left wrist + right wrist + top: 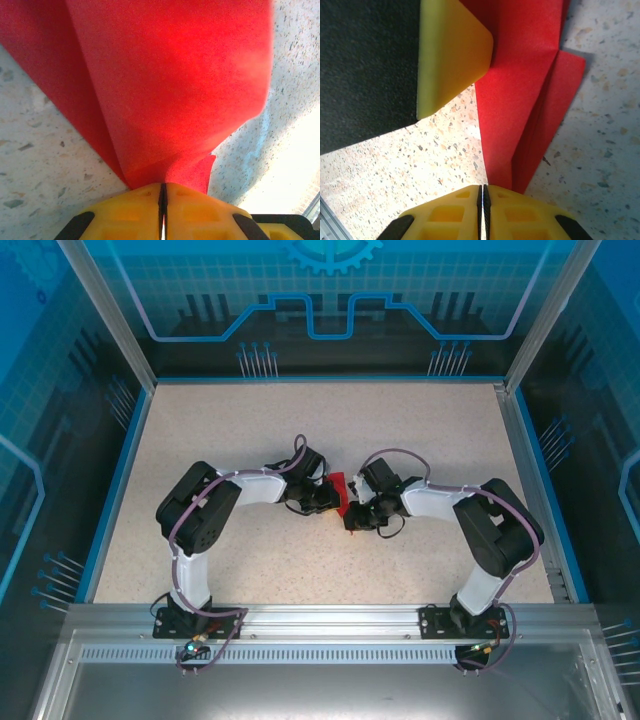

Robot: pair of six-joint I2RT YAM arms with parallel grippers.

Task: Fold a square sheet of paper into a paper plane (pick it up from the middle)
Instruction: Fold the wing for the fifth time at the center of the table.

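Two arms bend inward in the overhead view, so the left tool [322, 498] and the right tool [360, 516] meet at the centre of the frame. The red paper [340, 490] sits between them as a small creased shape, not a flat square. I judge that both tips come to one spot so one side can steady the paper while the other works a fold. The speckled tabletop [300, 430] spreads out around them.

From the left wrist, the yellow fingers [200, 210] at bottom centre are pressed together with only a thin dark seam between them. The paper rises straight out of that seam and fans across the upper frame in overlapping layers. The left tool is therefore clamped on the paper's gathered narrow end, probably to anchor the layers.

From the right wrist, this tool's jaws are likewise closed to a hairline at bottom centre. The folded paper runs from the upper right down to a point just right of that seam. It touches the fingertips, but I cannot tell whether it is nipped between them. At upper left, one yellow finger [450, 55] of the left tool presses against the paper's upper part, with the paper's right flap lying close over the tabletop.
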